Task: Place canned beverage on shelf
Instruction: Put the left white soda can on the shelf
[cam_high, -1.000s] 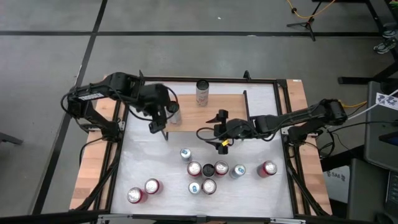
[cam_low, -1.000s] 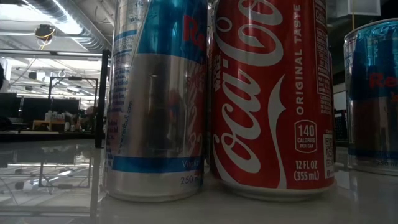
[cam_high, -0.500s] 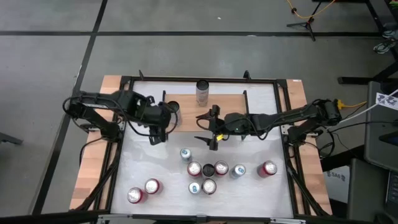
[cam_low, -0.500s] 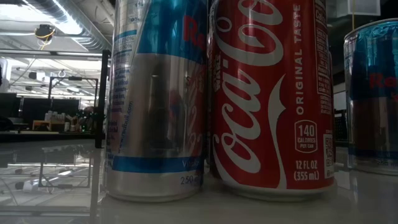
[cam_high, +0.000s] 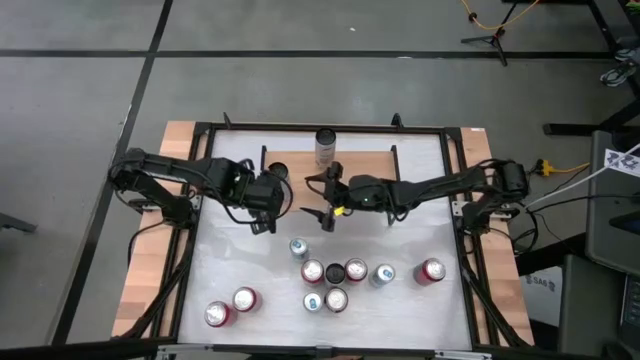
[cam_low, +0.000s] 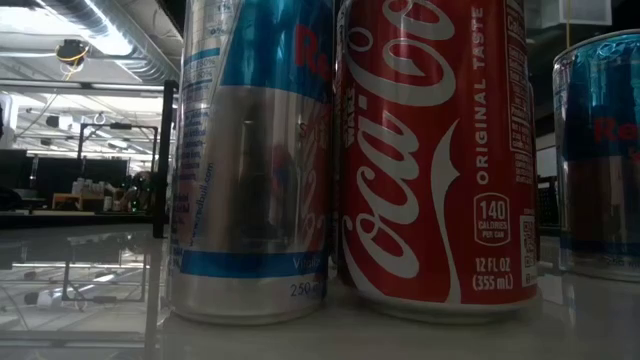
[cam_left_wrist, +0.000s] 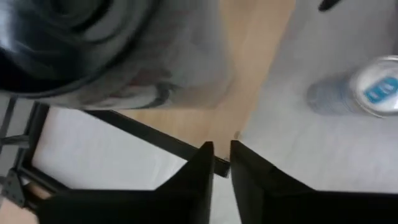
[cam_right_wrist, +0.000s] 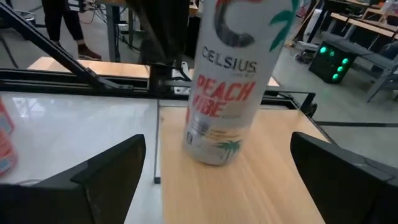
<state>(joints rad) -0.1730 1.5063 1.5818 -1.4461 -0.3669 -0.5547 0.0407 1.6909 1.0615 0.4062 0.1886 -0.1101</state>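
The shelf, a light wood plank on black legs, stands at the table's far middle. A tall white Celsius can stands upright on its far edge. A dark-topped can stands on its left end. My right gripper hovers open over the plank, short of the Celsius can, with its fingers spread wide to either side. My left gripper is shut at the shelf's near left corner, just near of the dark-topped can, with nothing between its fingers.
Several cans stand in a cluster on the white table near of the shelf. One stands apart to the right and two at the near left. A Red Bull can and a Coca-Cola can fill the low view.
My left gripper has sunk beside the dark-topped can; the can stays upright on the shelf's left end. My right gripper has moved toward the table's left, over the shelf, and has tipped up toward level, facing the Celsius can.
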